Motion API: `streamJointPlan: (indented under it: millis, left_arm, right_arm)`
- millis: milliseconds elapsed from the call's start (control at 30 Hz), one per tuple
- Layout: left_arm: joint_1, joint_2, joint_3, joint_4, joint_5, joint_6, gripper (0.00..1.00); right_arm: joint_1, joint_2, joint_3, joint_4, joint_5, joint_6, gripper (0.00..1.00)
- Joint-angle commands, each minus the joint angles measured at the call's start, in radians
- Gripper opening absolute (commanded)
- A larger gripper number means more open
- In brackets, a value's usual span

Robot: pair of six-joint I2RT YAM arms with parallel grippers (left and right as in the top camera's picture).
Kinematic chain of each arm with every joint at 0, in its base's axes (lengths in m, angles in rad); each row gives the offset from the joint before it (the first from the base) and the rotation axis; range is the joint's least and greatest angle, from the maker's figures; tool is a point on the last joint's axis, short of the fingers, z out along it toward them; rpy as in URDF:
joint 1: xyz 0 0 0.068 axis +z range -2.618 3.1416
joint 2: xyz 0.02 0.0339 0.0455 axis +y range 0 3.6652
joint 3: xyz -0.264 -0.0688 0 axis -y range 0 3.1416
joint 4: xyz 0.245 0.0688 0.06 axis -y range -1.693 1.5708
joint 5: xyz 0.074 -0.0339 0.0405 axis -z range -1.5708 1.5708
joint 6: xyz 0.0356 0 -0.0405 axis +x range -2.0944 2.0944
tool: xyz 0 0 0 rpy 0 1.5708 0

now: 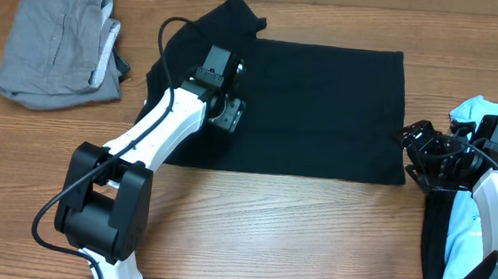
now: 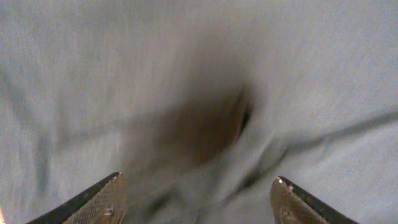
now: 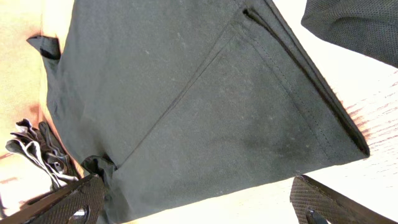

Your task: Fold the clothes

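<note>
Cloth over much of the light wooden table (image 1: pixel 251 229). At centre of the overhead view, plain black short-sleeved T-shirt (image 1: pixel 322 110), spread flat, one sleeve poking toward the upper edge of the frame, a straight edge toward the right.

Over the shirt's left part, left gripper (image 1: pixel 228 114) on a white-and-black arm reaching in from the lower left. In the left wrist view, fingers (image 2: pixel 102 200) at the two lower corners, set wide apart, with only blurred cloth close below; impossible to tell whether touching the fabric.

At the shirt's right edge, right gripper (image 1: pixel 412 154), jaws likewise spread and holding nothing. In the right wrist view, fingertips (image 3: pixel 68 202) at lower left and lower right, with a folded corner of the black shirt filling the frame above, stitched hem running diagonally down to a point at the right.

Upper left of the overhead view: crumpled grey garment (image 1: pixel 56 44), lying near the shirt's sleeve. Far right: light blue garment (image 1: pixel 478 113), partly under the right arm. Upper right of the right wrist view: piece of black mesh fabric (image 3: pixel 354 25).
</note>
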Motion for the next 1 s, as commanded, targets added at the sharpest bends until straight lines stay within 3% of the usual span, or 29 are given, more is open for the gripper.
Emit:
streamJointPlan:
  millis: [0,200,467,800,867,967]
  left_arm:
    - [0.007,0.014,0.048,-0.121,-0.113,0.007,0.78]
    - [0.048,0.022,0.017,-0.181,-0.127,0.008,0.66]
    - [0.059,0.045,-0.042,-0.027,-0.081,0.008,0.68]
    - [0.059,0.086,-0.042,-0.010,-0.085,0.020,0.63]
    - [0.060,0.086,-0.042,0.010,-0.127,0.019,0.49]
    - [0.060,0.085,-0.040,0.034,-0.188,0.019,0.18]
  right_arm:
    - [0.005,-0.011,0.021,0.004,0.002,-0.007,1.00]
    - [0.005,-0.011,0.021,0.005,0.002,-0.007,1.00]
    - [0.005,-0.011,0.021,0.005,0.002,-0.007,1.00]
    - [0.005,-0.011,0.021,0.004,0.002,-0.007,1.00]
    - [0.005,-0.011,0.021,0.004,0.002,-0.008,1.00]
    - [0.005,-0.011,0.021,0.002,0.002,-0.008,1.00]
